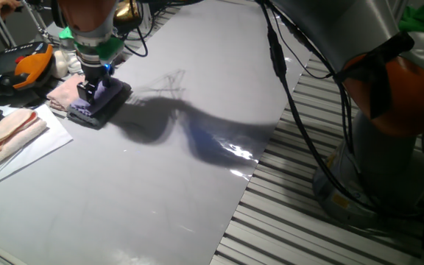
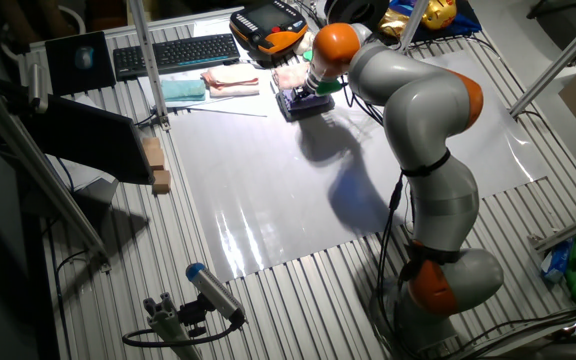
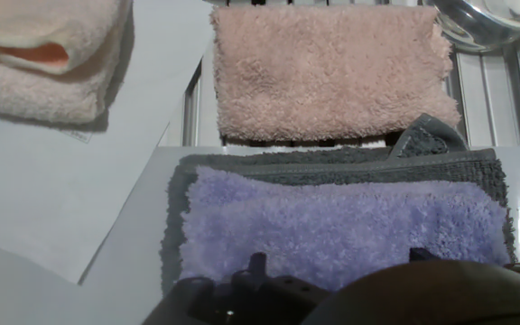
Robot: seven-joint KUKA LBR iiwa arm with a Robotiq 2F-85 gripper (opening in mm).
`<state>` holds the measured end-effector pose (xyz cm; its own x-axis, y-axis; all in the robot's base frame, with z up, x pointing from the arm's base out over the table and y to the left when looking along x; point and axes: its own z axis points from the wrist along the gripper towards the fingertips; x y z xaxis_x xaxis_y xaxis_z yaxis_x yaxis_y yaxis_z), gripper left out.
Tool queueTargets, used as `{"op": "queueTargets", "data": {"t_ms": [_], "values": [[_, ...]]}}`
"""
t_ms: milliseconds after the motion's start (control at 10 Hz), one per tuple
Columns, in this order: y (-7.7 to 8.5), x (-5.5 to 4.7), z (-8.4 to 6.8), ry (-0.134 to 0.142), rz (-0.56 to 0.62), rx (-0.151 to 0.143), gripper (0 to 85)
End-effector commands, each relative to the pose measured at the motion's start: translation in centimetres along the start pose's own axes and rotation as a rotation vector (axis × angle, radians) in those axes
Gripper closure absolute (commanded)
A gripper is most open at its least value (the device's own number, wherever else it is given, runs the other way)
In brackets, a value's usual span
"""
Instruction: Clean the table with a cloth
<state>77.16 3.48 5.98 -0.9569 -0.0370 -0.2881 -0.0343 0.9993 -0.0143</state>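
The lavender cloth (image 1: 107,96) lies flat on a dark grey folded cloth (image 1: 94,116) at the far left of the pale glossy table (image 1: 197,184). My gripper (image 1: 89,91) points straight down onto the lavender cloth, its black fingers just above the cloth's top. The other fixed view shows the gripper (image 2: 303,95) above the cloth (image 2: 306,104) at the table's (image 2: 268,170) far edge. In the hand view the lavender cloth (image 3: 332,226) fills the lower middle on the grey cloth (image 3: 332,162). Dark hand parts cover the bottom edge and the fingertips are hidden.
A pink cloth (image 1: 63,92) lies right beside the grey one, also in the hand view (image 3: 328,72). Pale pink folded cloths (image 1: 9,132) rest on white paper (image 1: 46,143). An orange-black pendant (image 1: 28,68), a keyboard (image 2: 173,52) and slatted metal grating (image 1: 330,221) surround the table.
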Motion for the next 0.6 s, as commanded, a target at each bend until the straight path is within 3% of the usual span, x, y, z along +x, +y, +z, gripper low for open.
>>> {"op": "queueTargets", "data": {"t_ms": [0,100,200,500], "values": [[-0.01,0.05,0.25,0.001,0.000,-0.002,17.0],[-0.03,0.07,0.54,0.001,0.000,-0.006,17.0],[-0.01,0.08,0.76,0.000,-0.002,-0.008,34.0],[0.03,0.09,1.00,0.006,-0.011,-0.015,34.0]]}}
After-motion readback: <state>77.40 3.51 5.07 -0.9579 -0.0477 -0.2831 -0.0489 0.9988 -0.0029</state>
